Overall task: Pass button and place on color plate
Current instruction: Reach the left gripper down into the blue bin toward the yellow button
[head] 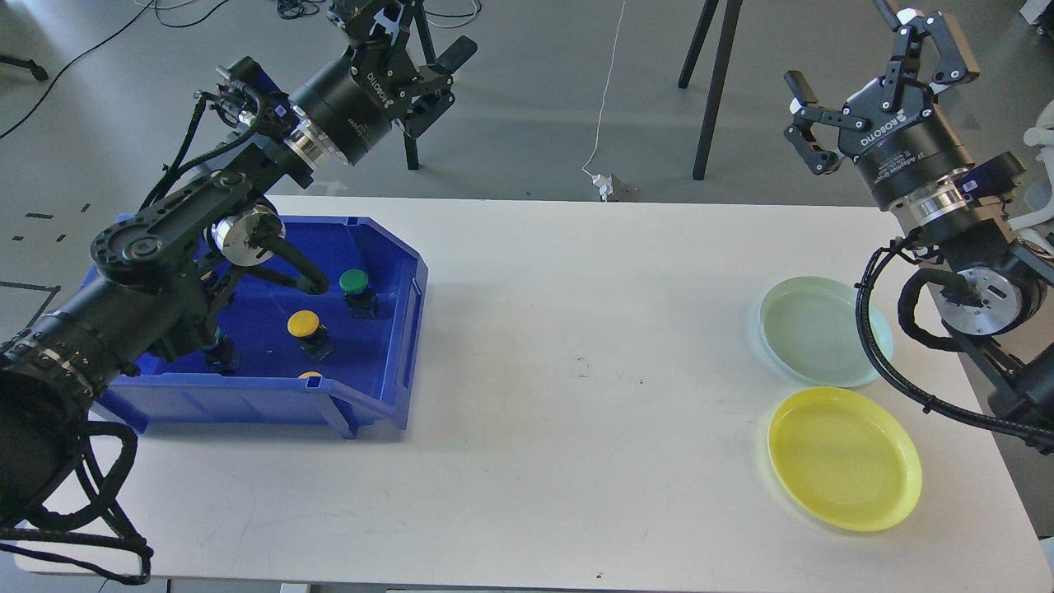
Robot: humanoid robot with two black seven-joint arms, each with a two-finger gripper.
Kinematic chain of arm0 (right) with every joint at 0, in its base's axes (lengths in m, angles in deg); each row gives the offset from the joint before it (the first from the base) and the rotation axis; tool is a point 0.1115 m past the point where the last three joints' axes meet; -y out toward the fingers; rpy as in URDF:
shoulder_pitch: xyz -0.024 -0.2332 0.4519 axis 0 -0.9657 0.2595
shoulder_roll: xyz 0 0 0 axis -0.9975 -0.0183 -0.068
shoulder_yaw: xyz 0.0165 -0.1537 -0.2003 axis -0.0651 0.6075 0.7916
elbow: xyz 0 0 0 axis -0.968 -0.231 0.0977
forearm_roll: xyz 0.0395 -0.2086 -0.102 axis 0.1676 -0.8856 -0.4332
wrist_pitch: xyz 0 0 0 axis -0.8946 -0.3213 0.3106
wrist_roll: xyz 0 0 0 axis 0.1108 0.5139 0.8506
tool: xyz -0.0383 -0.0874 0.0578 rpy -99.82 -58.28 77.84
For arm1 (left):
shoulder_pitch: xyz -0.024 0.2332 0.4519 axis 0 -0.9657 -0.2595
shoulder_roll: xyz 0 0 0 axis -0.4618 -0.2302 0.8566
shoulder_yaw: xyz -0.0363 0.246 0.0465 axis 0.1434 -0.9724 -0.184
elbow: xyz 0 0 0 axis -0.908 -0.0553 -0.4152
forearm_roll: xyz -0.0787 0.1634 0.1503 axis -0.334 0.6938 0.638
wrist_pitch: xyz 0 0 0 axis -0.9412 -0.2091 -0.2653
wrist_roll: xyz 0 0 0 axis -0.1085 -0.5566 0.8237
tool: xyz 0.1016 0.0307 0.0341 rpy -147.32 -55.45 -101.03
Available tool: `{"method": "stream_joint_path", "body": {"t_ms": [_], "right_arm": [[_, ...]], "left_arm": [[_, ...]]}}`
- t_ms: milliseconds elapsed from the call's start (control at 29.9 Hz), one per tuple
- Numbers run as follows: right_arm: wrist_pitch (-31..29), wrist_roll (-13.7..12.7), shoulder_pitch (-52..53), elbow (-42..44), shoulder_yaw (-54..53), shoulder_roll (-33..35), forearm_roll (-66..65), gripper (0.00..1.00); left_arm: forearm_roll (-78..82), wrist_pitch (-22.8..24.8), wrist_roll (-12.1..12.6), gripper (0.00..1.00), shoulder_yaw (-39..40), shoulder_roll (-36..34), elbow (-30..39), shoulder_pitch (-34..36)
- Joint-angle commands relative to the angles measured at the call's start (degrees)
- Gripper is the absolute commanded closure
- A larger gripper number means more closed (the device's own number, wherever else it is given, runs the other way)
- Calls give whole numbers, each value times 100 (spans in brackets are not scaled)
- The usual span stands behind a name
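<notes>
With both tools empty and spread apart, the left tool (428, 62) should descend straight over the yellow button (304, 324) in the blue bin (387, 362), clear of the green button (354, 282).

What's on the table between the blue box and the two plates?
Nothing: the head view shows bare white table between the blue plastic bin and the pale green plate and yellow plate.
</notes>
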Motion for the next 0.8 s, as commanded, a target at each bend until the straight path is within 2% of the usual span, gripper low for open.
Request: {"method": "stream_joint_path", "body": {"t_ms": [0,167,268,335,502,569,636,702,769], "right_arm": [[-3,15,80,134,-12,-210,8,0],[-3,15,80,143,-21,-228,8,0],[-3,24,89,134,-21,-237,8,0],[5,24,97,143,-38,-237,8,0],[67,33,36,134,-152,-220,16,0],[67,33,-8,108,-152,-176,25,0],[67,33,-52,90,-152,-141,34,0],[67,33,-61,90,-196,-114,25,0],[67,33,-61,99,-214,-88,25,0]], "left_arm": [[-3,-1,0,15,4,-115,5,-39],[-99,-1,0,15,100,-246,-39,-4],[-476,-1,0,15,494,-308,57,-65],[-661,-1,0,15,837,-325,433,-231],[-671,-1,0,15,1892,-299,1962,-961],[-496,-1,0,15,1806,-439,2621,-1015],[-49,-1,0,15,1473,-1025,3027,-936],[312,-32,0,16,659,-1720,3230,-586],[532,-382,0,16,-352,-2204,3274,81]]}}
